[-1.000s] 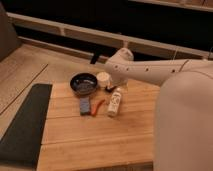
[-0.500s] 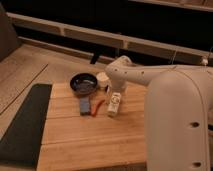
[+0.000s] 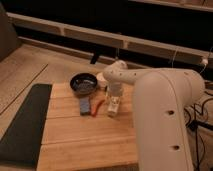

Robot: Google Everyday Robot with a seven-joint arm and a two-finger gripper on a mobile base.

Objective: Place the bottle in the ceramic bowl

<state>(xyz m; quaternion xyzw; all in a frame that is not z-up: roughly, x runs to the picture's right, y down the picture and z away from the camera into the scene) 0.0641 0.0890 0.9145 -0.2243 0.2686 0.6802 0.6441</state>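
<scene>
The gripper is carried at the end of the bulky white arm, directly over the small white plastic bottle, apparently so that a grasp from above can be made. It is at least partly open, but whether it is closing cannot be told, and no hold on anything can be confirmed. The bottle appears to be laid flat on the pale wooden tabletop; it is slim, with faint dark label marks. A thin red-orange stick and a flat blue block are set just beside it. The shallow, glossy dark ceramic bowl is found beyond them, near a small white cup, and the bottle is not yet in it.
</scene>
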